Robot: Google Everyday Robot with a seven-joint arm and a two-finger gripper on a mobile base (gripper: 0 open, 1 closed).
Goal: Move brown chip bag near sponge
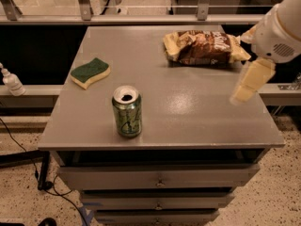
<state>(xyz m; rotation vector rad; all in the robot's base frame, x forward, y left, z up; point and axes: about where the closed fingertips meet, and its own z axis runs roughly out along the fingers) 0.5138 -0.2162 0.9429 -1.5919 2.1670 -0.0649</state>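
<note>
Grey flat top of a drawer cabinet [188, 121] fills the single camera view; three drawer fronts [157, 180] show below its near edge.

Brown chip bag [204, 47]: far right part of the top, lying flat and crinkled, long side running left to right, pale yellow ends, white lettering facing up. Nothing touches it.

Sponge [90, 72]: left side of the top, close to the left edge, dark green face up over a pale yellow base, wavy outline. Well apart from the bag, with bare grey surface between them.

Green soda can [127, 111]: upright, near left of centre, opened top visible, nearer the camera than the sponge and just to its right. It touches neither sponge nor bag.

Gripper [247, 81]: at the right side of the scene, hanging from a white arm segment [280, 32] that enters from the upper right corner. Its pale yellow end slants down and to the left over the right edge of the top, just near of the bag's right end and clear of it. Carries nothing; wide open.

Off the cabinet: a small white bottle [10, 81] on a ledge at far left, black cable [28, 159] across speckled floor [273, 192].
</note>
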